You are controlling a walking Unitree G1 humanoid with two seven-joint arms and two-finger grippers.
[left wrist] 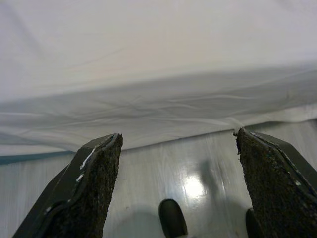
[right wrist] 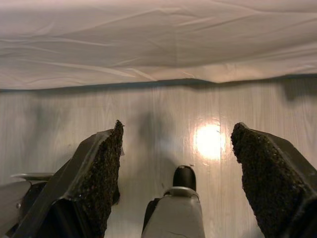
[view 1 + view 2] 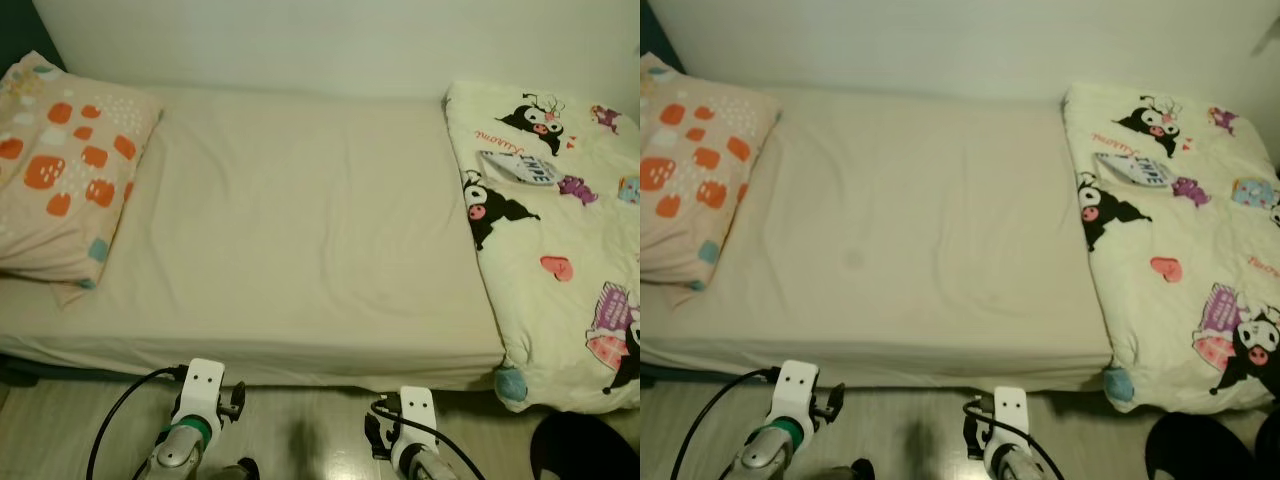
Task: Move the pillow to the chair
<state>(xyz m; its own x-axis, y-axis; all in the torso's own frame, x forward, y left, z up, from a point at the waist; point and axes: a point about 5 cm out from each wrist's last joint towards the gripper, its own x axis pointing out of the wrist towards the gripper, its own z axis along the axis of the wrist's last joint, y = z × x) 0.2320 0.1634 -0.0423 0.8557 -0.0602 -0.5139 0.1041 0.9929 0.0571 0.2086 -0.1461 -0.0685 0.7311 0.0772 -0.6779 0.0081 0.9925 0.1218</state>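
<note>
Left tool (image 1: pixel 173 188): fingers spread wide, nothing between them; I hold it high over the wooden floor (image 1: pixel 198 163), just short of the bed's near edge.

Right tool (image 2: pixel 176 178): likewise spread and empty, high over the floor beside the left one, facing the hanging sheet (image 2: pixel 158 44).

Bed (image 3: pixel 300 250): beige fitted sheet, bare middle stretch directly ahead of both tools.

Pillow (image 3: pixel 65 170): lies at the far left end of the bed against the wall side, cream with orange blotches, well apart from either tool. I judge it light, soft and yielding, not fragile; cloth cover should give good friction. It will sag if pinched at one point, so I would take the near corner or near long edge, ideally one tool on each side.

Quilt (image 3: pixel 560 230): cartoon-printed, heaped on the right end of the bed.

Dark round object (image 3: pixel 585 450): at lower right on the floor, possibly the chair; I cannot tell.
</note>
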